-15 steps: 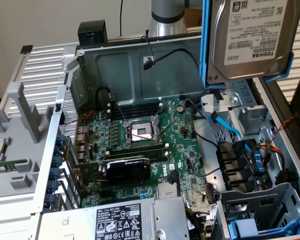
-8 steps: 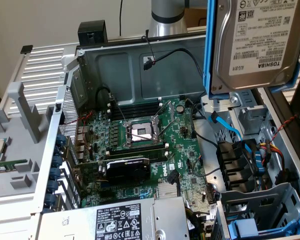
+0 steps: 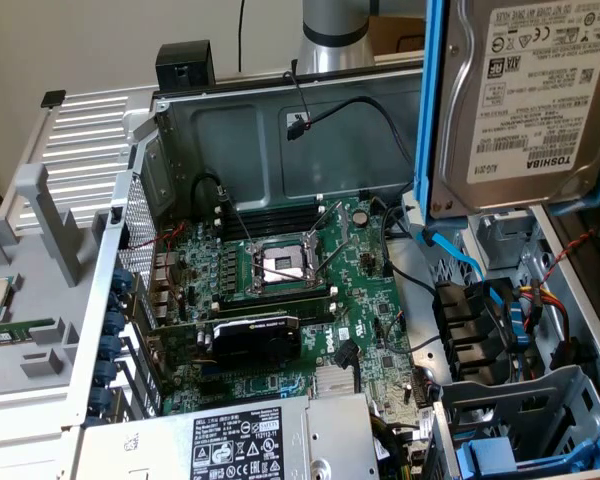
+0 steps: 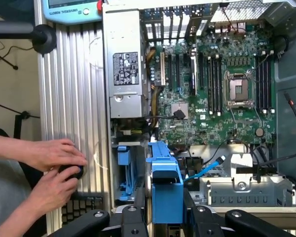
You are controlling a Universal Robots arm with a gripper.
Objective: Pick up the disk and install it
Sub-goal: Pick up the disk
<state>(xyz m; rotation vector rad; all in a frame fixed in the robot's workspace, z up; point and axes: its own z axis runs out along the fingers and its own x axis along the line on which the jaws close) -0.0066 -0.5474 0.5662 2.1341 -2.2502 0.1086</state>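
The disk (image 3: 525, 95) is a silver hard drive with a white Toshiba label, clipped in a bright blue frame. In the exterior view it hangs high at the right, above the open computer case and over the drive bay area (image 3: 510, 320). In the wrist view my gripper (image 4: 164, 200) is shut on the disk, whose blue frame edge (image 4: 165, 170) stands between the two black fingers (image 4: 139, 197). Below it lie the drive cage (image 4: 246, 185) and the motherboard (image 4: 217, 79).
The silver power-supply box (image 3: 235, 440) with its warning label sits at the case's near end. Another blue tray (image 3: 500, 462) rests in the lower bay. Black, blue and red cables (image 3: 450, 250) cross the bay. A person's hands (image 4: 54, 165) rest on the ribbed table beside the case.
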